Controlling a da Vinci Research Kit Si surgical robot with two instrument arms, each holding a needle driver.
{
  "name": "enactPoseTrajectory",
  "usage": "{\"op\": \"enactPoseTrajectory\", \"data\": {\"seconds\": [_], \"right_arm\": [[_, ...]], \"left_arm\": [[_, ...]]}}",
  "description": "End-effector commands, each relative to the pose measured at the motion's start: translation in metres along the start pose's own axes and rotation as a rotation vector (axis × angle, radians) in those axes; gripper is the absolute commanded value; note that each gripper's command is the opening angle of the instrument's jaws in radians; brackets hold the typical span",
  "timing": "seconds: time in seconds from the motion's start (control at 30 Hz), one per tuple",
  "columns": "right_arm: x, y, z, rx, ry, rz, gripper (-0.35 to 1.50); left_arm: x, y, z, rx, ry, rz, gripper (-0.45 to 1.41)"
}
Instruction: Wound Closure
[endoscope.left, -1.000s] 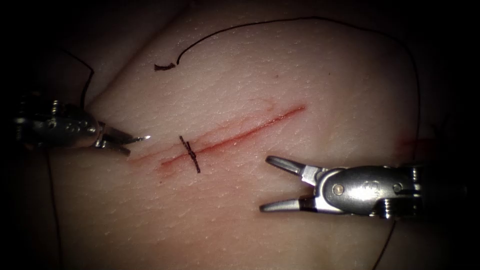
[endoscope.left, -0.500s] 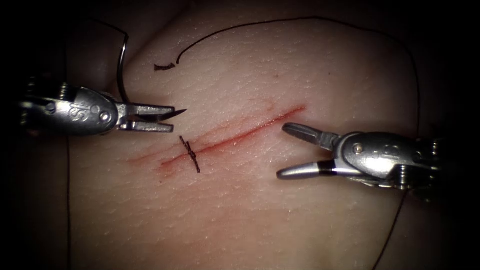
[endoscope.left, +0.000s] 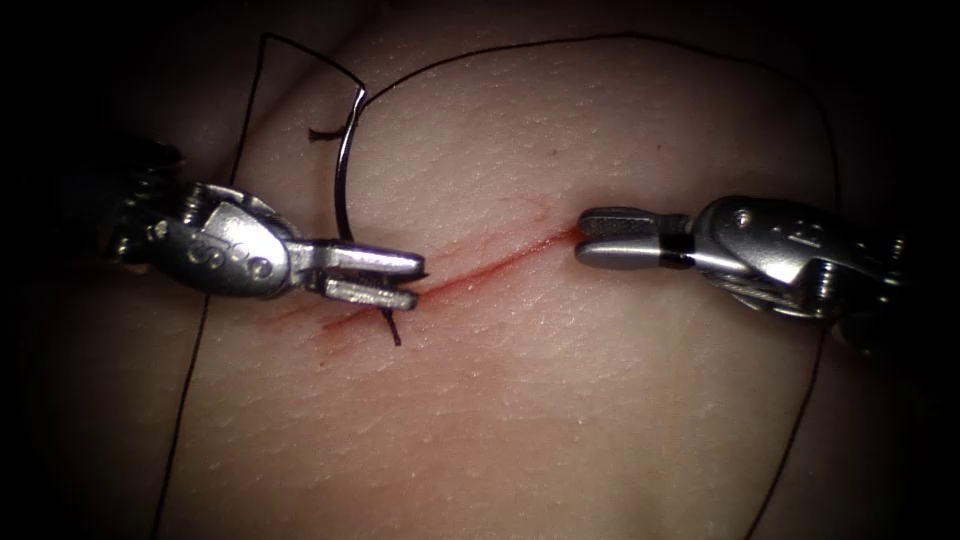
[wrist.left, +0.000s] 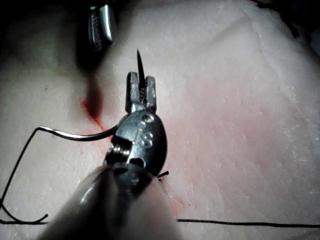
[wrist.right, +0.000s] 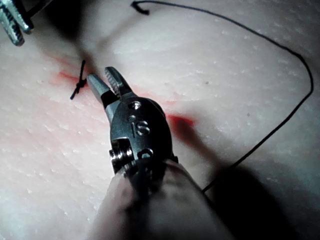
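While the left tool (endoscope.left: 385, 277) clamps the needle (endoscope.left: 340, 185) just behind its point, clear of the tissue (endoscope.left: 520, 400) left of the cut (endoscope.left: 500, 265), the right tool (endoscope.left: 590, 238) hangs empty, jaws nearly shut. Stiff, slippery steel: better gripped mid-curve. The thread (endoscope.left: 600, 40) trails limp.

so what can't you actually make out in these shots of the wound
- Earlier black stitch across the red cut, endoscope view: its upper part is hidden behind the left steel tool.
- Curved steel needle: the held stretch sits inside the jaws.
- Thin black thread: runs into the dark edges, partly unseen.
- Right steel tool: holds nothing visible.
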Motion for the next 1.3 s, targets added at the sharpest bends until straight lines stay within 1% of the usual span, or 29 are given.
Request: {"op": "enactPoseTrajectory", "data": {"seconds": [0.03, 0.07, 0.1, 0.17, 0.2, 0.23, 0.27, 0.3, 0.37, 0.47, 0.67, 0.7, 0.8, 0.83, 0.9, 1.03, 1.2, 1.3], "right_arm": [[-0.0006, -0.0003, 0.0013, 0.022, 0.003, 0.037, 0.34], [-0.0005, -0.0002, 0.0015, 0.029, 0.003, 0.059, 0.39], [-0.0005, -0.0002, 0.0017, 0.037, 0.006, 0.081, 0.44], [-0.0004, -0.0001, 0.0021, 0.050, 0.013, 0.132, 0.46], [-0.0003, 0.0000, 0.0023, 0.060, 0.025, 0.190, 0.49], [-0.0002, 0.0001, 0.0025, 0.064, 0.035, 0.237, 0.57], [-0.0001, 0.0002, 0.0028, 0.071, 0.048, 0.259, 0.69], [-0.0001, 0.0002, 0.0030, 0.079, 0.062, 0.269, 0.76], [-0.0001, 0.0003, 0.0035, 0.097, 0.078, 0.289, 0.83], [0.0000, 0.0004, 0.0046, 0.126, 0.103, 0.366, 0.98], [0.0000, 0.0001, 0.0073, 0.179, 0.119, 0.474, 1.13], [0.0001, 0.0000, 0.0076, 0.190, 0.126, 0.490, 1.15], [0.0003, 0.0001, 0.0084, 0.221, 0.153, 0.520, 1.08], [0.0004, 0.0002, 0.0089, 0.249, 0.166, 0.522, 1.06], [0.0004, 0.0003, 0.0091, 0.259, 0.172, 0.526, 1.06], [0.0004, 0.0002, 0.0100, 0.295, 0.189, 0.540, 1.06], [0.0002, 0.0000, 0.0109, 0.316, 0.200, 0.563, 1.06], [0.0004, 0.0001, 0.0115, 0.352, 0.222, 0.575, 1.06]], "left_arm": [[-0.0004, 0.0007, 0.0010, 0.008, 0.020, 0.010, -0.45], [-0.0005, 0.0010, 0.0013, 0.011, 0.045, 0.023, -0.45], [-0.0005, 0.0012, 0.0016, 0.021, 0.050, 0.032, -0.45], [-0.0006, 0.0017, 0.0020, 0.025, 0.051, 0.056, -0.45], [-0.0006, 0.0020, 0.0022, 0.024, 0.050, 0.067, -0.45], [-0.0006, 0.0022, 0.0023, 0.024, 0.049, 0.075, -0.45], [-0.0007, 0.0023, 0.0024, 0.025, 0.051, 0.082, -0.45], [-0.0007, 0.0024, 0.0024, 0.033, 0.055, 0.096, -0.45], [-0.0006, 0.0024, 0.0023, 0.051, 0.064, 0.116, -0.45], [-0.0006, 0.0025, 0.0023, 0.076, 0.074, 0.161, -0.45], [-0.0006, 0.0025, 0.0024, 0.094, 0.079, 0.211, -0.45], [-0.0006, 0.0025, 0.0024, 0.096, 0.081, 0.218, -0.45], [-0.0006, 0.0025, 0.0024, 0.098, 0.083, 0.230, -0.45], [-0.0005, 0.0025, 0.0025, 0.101, 0.093, 0.244, -0.45], [-0.0004, 0.0025, 0.0024, 0.105, 0.100, 0.251, -0.45], [0.0000, 0.0021, 0.0022, 0.144, 0.127, 0.270, -0.45], [0.0010, 0.0019, 0.0023, 0.132, 0.167, 0.302, -0.45], [0.0017, 0.0019, 0.0024, 0.131, 0.185, 0.316, -0.45]]}}
